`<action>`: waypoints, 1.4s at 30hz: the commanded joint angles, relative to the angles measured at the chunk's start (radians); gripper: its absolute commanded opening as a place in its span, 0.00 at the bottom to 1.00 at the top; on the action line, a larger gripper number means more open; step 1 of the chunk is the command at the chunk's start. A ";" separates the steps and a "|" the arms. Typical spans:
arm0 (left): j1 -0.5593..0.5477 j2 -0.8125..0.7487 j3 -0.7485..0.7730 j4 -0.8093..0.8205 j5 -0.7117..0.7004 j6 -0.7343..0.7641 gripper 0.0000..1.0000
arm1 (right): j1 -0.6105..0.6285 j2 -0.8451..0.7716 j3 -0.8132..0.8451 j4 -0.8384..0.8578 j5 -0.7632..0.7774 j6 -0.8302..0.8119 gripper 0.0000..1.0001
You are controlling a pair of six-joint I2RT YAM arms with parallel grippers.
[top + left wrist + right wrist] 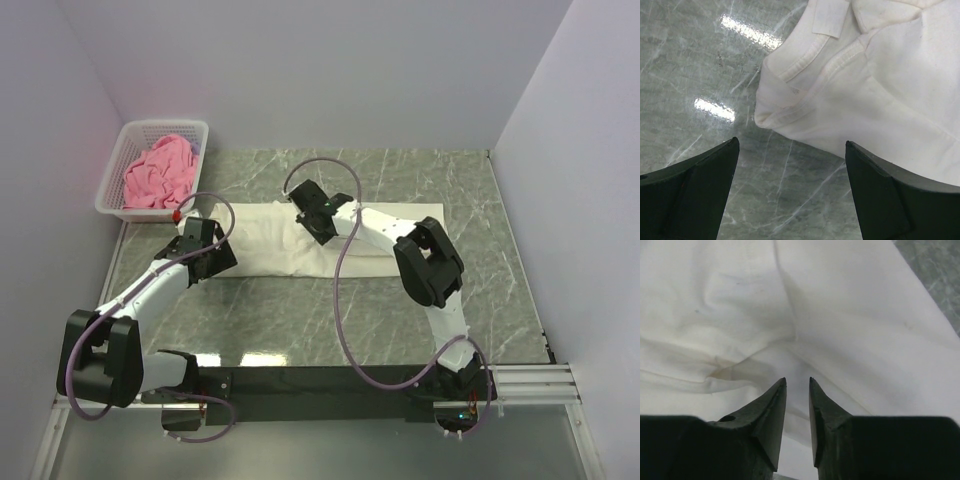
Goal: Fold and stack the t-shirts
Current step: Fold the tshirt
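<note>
A cream-white t-shirt [265,240] lies folded into a long band across the middle of the marble table [300,320]. My right gripper [318,222] is over the middle of it. In the right wrist view the right gripper [797,380] shows its jaws a narrow gap apart, tips just above the creased cloth [840,305], with nothing pinched between them. My left gripper [212,250] stands wide open at the band's left end. The left wrist view puts that gripper [792,142] over bare table just short of the hemmed corner [880,80]. A pink t-shirt [158,172] lies crumpled in the basket.
The white lattice basket [165,125] stands at the back left corner against the left wall. Grey walls close in the table on the left, back and right. A purple cable loops over the right arm [430,262].
</note>
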 commanded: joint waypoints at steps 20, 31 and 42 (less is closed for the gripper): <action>-0.005 -0.028 0.017 0.019 -0.005 0.010 0.92 | -0.129 -0.374 -0.490 0.005 -0.150 0.700 0.35; -0.005 -0.024 0.015 0.013 -0.022 0.010 0.92 | -0.233 -0.220 -0.363 0.049 -0.121 0.677 0.33; -0.007 -0.012 0.015 0.012 -0.023 0.009 0.92 | -0.440 -0.156 -0.194 0.046 -0.083 0.643 0.33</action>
